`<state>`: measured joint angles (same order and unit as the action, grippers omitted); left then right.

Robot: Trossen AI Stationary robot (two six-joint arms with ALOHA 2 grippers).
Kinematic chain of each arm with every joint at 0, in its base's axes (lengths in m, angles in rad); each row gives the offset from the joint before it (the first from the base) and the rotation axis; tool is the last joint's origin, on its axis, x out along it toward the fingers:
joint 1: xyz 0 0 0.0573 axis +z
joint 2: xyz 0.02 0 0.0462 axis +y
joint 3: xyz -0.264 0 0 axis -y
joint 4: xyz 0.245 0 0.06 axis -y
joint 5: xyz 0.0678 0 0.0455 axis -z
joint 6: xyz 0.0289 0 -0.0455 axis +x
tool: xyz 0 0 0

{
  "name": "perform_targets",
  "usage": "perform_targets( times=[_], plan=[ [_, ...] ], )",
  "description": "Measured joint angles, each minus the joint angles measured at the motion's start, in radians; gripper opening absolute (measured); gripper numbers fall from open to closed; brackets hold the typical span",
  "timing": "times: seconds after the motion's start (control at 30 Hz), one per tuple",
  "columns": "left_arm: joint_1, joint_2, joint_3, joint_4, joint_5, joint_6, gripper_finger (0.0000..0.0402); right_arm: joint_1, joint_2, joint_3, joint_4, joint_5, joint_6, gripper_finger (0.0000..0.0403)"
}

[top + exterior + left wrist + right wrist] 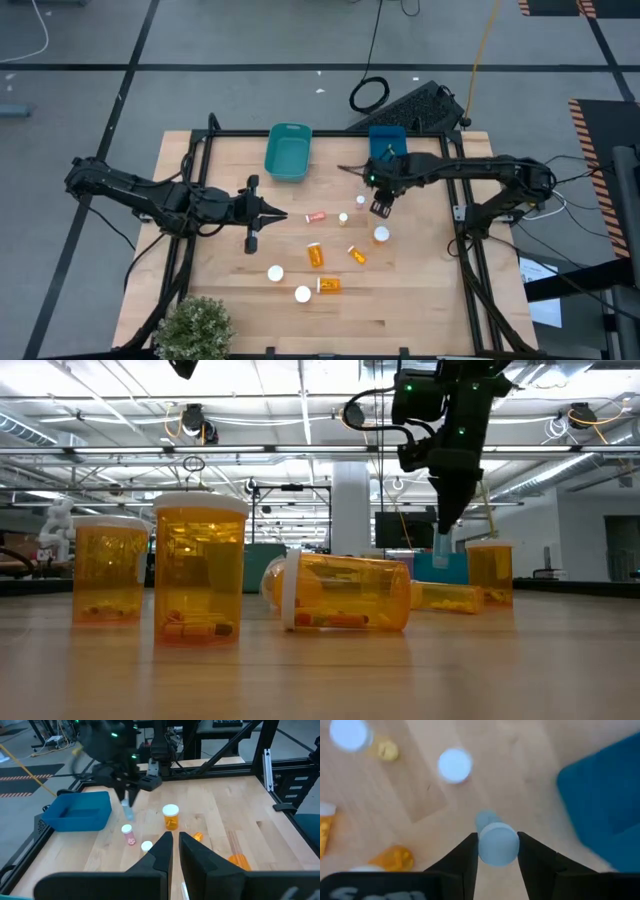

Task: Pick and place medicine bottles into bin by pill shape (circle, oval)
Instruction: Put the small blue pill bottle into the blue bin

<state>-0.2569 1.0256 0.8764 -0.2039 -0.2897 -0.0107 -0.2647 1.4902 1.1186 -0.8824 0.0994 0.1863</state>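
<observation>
Right gripper (497,851) clamping bottle (496,841), label seemingly unreadable

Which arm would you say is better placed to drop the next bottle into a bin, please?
Right. The right gripper already grips a small bottle beside the blue bin; the left gripper holds nothing.

Around my wooden surface (420,290) lies grey floor (250,35) crossed by dark lines. A potted plant (195,328) sits at one corner. Beyond, ceiling beams (300,452) and a white pillar (352,505).
</observation>
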Motion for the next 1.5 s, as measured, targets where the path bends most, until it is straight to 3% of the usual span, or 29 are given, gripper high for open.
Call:
perform_targets(
  times=[0.5,0.9,1.5],
  plan=[
    [0.022,0.000,0.000,0.000,-0.002,0.009,0.0035,-0.335,0.000,0.194,-0.022,0.000,-0.274,0.0117],
    [0.043,0.003,0.000,0.000,-0.002,0.002,0.0035,-0.585,0.059,0.211,0.060,-0.049,-0.411,0.0118],
    [0.045,0.003,0.000,0.003,-0.002,0.003,0.0035,-0.659,0.270,0.211,0.121,-0.050,-0.528,0.0118]
  ],
)
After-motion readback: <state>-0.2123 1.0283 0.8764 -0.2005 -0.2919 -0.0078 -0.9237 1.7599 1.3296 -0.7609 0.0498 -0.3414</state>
